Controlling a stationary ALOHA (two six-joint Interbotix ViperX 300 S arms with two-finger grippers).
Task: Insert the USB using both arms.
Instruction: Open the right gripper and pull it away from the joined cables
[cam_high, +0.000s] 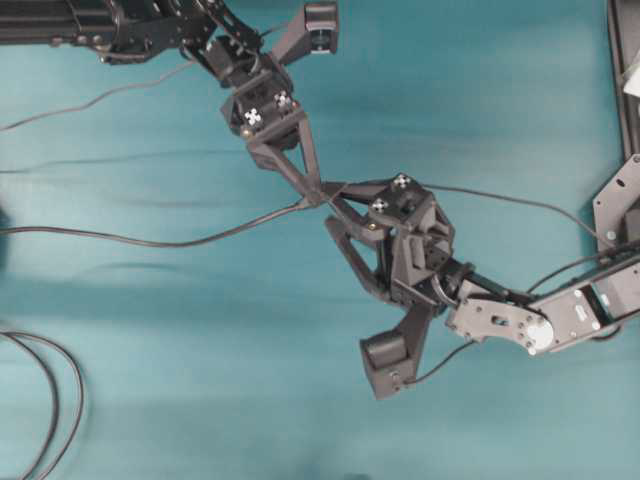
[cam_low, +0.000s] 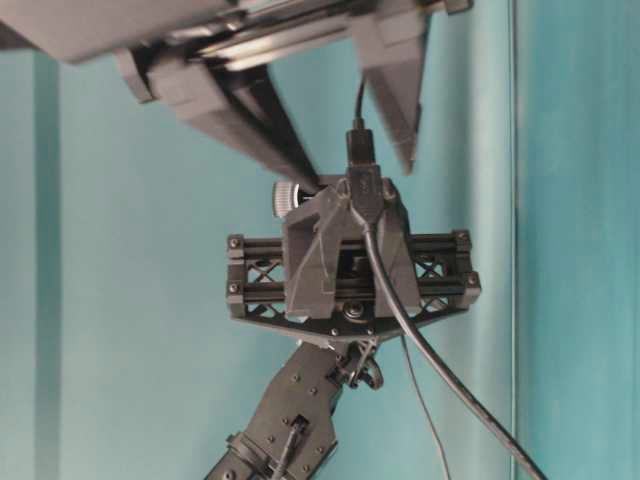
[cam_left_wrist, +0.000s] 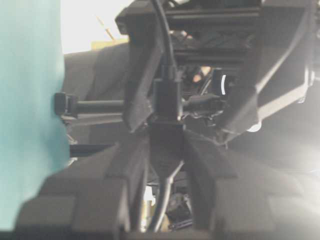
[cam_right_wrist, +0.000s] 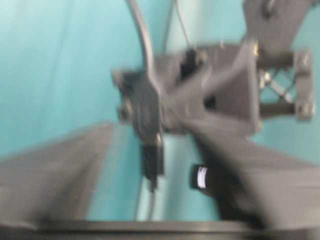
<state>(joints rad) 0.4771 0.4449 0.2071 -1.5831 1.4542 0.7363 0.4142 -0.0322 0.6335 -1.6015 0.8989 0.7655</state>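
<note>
Fig. legend: two arms meet over the teal desk (cam_high: 150, 380), claw tips converging at centre. Left claw (cam_high: 305, 185), reaching from far-left, is narrow and clamped on the socket end (cam_low: 362, 195) of its cable. Right claw (cam_high: 345, 215), coming from the right, stands wide, fingers apart w/ nothing pinched; right-wrist view is motion-blurred. The USB (cam_low: 360, 143) sits directly in line w/ the socket, butted end-to-end above it in the table-level view; left-wrist view shows the two dark bodies (cam_left_wrist: 167, 100) joined w/o visible gap, so the plug is probably seated, though metal tip can't be seen to confirm.

Step in hand (judged): insertion looks done or nearly so; right side has let go of the plug. Next move calls for a straight retreat of right claw w/o snagging the thin cable (cam_high: 500, 200), then left claw freeing the socket.
</note>
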